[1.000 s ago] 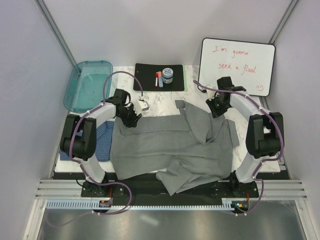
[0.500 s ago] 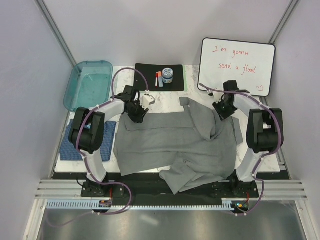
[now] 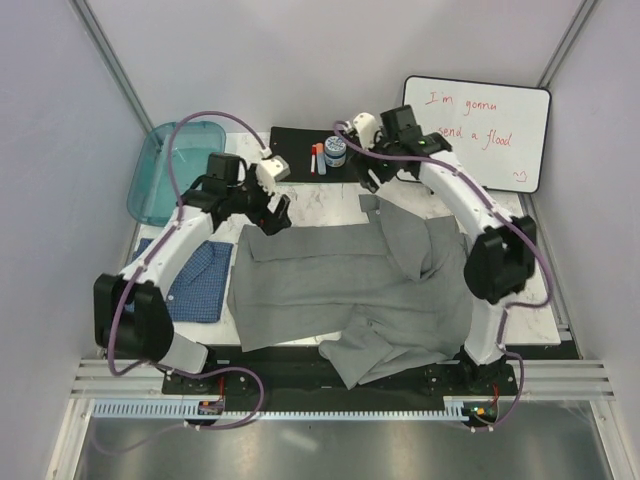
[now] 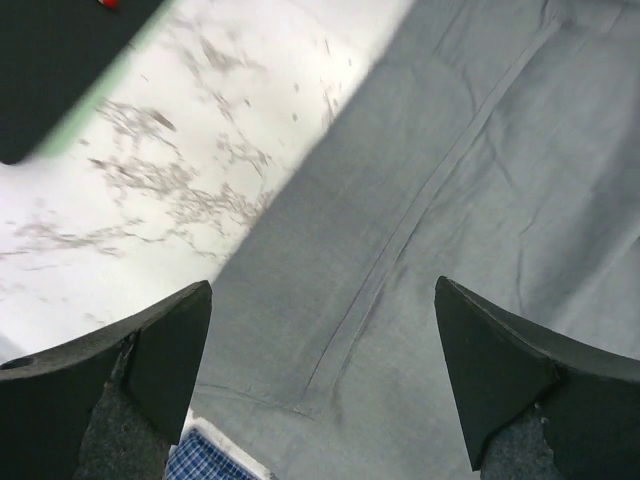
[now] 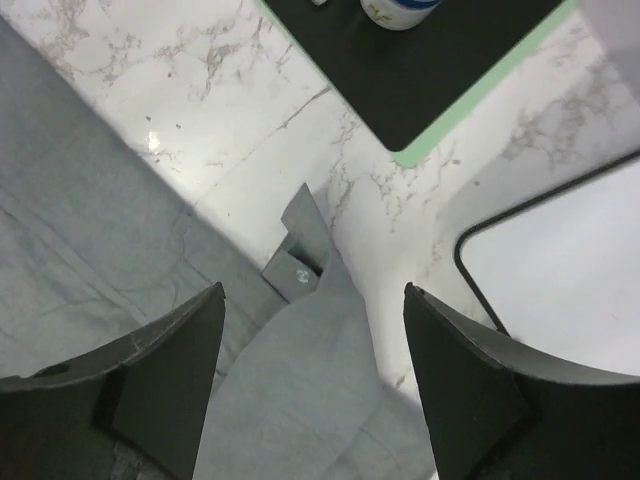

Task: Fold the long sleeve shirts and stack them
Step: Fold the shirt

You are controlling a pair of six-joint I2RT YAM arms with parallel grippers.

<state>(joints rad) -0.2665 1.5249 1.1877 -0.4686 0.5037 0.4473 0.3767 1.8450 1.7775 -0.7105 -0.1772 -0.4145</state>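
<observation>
Left gripper (image 3: 272, 212) and right gripper (image 3: 368, 180) are spread wide, nothing held, over grey shirt (image 3: 330, 285) far edge. Sleeve (image 3: 400, 235) should be pinched near its end and folded flat.

Spread shirt (image 3: 340, 290) lay mid table (image 3: 320, 205), other shirt (image 3: 200, 280) just L of it. Tray (image 3: 150, 160) sat rear L, mat (image 3: 295, 150) w/ jar (image 3: 335, 151) rear ctr, whiteboard (image 3: 475, 140) rear R of me.

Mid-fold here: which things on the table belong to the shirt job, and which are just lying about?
Job: plain grey button-up cloth shirt; blue fine-checked cloth shirt.
Lying about: teal plastic tray; black rectangular mat; small blue-and-white jar; white whiteboard with red writing.
</observation>
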